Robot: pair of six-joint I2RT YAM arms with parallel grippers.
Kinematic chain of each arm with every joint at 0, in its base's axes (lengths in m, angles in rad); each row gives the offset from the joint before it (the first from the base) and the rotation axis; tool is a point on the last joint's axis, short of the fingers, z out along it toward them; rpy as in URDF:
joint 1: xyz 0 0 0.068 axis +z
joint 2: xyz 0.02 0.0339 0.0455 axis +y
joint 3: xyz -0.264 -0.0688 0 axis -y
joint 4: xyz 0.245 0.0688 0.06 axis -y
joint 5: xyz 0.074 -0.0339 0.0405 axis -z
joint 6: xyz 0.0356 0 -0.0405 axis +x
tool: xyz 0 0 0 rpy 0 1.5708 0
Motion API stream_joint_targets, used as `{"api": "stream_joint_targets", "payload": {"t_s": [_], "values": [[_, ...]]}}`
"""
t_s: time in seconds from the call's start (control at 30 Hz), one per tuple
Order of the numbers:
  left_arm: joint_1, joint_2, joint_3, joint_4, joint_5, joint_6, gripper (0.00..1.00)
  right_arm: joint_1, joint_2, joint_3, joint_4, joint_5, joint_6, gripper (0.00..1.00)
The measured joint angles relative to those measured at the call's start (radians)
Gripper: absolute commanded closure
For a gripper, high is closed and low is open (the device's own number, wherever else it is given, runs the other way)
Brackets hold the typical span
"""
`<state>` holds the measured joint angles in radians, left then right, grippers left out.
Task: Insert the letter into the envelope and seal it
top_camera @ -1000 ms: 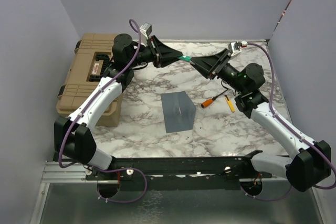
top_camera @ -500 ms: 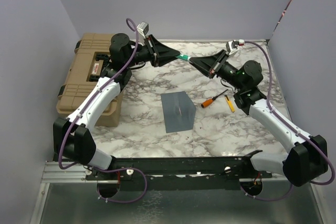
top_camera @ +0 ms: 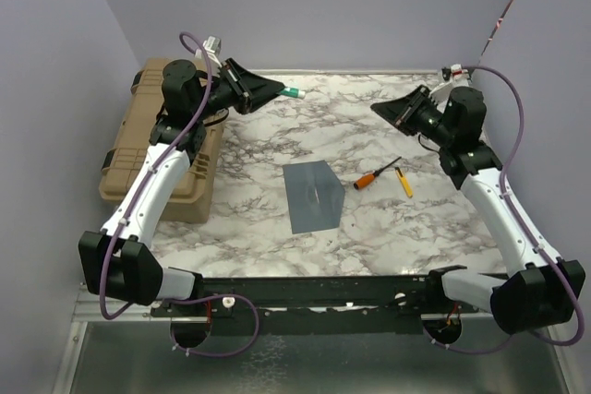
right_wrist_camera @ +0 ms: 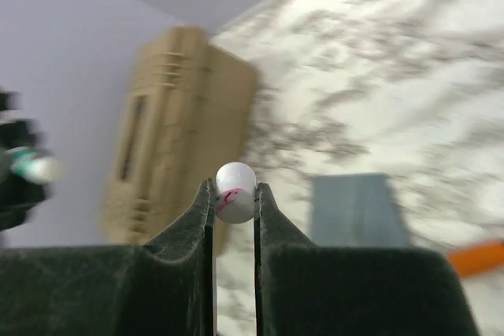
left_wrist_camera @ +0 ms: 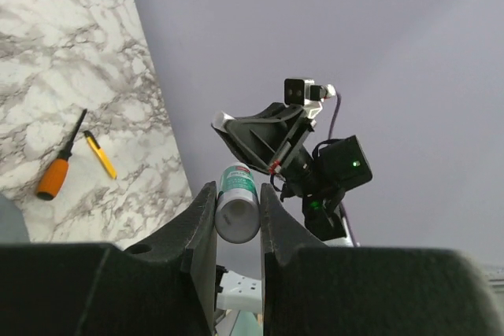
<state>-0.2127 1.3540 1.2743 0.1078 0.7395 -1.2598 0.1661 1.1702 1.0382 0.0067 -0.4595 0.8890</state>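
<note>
The grey-blue envelope (top_camera: 312,196) lies flat in the middle of the marble table, and is a blur in the right wrist view (right_wrist_camera: 358,210). The letter is out of view. Raised over the back left of the table, my left gripper (top_camera: 280,89) (left_wrist_camera: 238,194) is shut on a white and green glue stick (top_camera: 294,93) (left_wrist_camera: 238,206) that points right. My right gripper (top_camera: 377,109) (right_wrist_camera: 234,188) hangs at the back right, shut on a small white cap (right_wrist_camera: 235,190) with a red mark. The two grippers face each other with a wide gap between them.
An orange-handled screwdriver (top_camera: 374,175) (left_wrist_camera: 57,175) and a thin yellow tool (top_camera: 404,182) (left_wrist_camera: 101,155) lie right of the envelope. A tan hard case (top_camera: 157,136) (right_wrist_camera: 173,131) fills the left side of the table. Lilac walls close in the back and both sides.
The grippers met tip to tip at the back middle a second ago. They have since drawn apart: the left went left with the glue stick, the right went right with the cap.
</note>
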Motion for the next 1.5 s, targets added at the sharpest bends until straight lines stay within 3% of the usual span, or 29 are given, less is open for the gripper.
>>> {"api": "stream_joint_targets", "payload": {"t_s": [0.17,0.33,0.7,0.8,0.9,1.03,1.33,1.5], "values": [[-0.013,0.006,-0.01,-0.076,-0.006,0.082,1.0,0.0,0.087,0.006,-0.336,0.262,-0.239,0.99],[-0.064,0.021,-0.01,-0.167,-0.034,0.177,1.0,-0.002,0.182,-0.125,-0.512,0.393,-0.317,0.95],[-0.161,0.087,-0.01,-0.277,-0.103,0.294,1.0,0.005,0.293,-0.208,-0.544,0.533,-0.359,0.84],[-0.18,0.096,-0.01,-0.282,-0.111,0.305,1.0,0.005,0.341,-0.213,-0.527,0.548,-0.367,0.71],[-0.192,0.101,-0.009,-0.29,-0.115,0.315,1.0,0.006,0.356,-0.21,-0.509,0.557,-0.373,0.5],[-0.196,0.103,-0.009,-0.299,-0.121,0.325,1.0,0.01,0.353,-0.21,-0.509,0.561,-0.386,0.36],[-0.213,0.107,-0.001,-0.331,-0.122,0.349,1.0,0.011,0.238,-0.078,-0.588,0.511,-0.462,0.31],[-0.233,0.125,0.028,-0.335,-0.109,0.369,1.0,0.012,0.063,-0.026,-0.509,0.169,-0.593,0.24]]}}
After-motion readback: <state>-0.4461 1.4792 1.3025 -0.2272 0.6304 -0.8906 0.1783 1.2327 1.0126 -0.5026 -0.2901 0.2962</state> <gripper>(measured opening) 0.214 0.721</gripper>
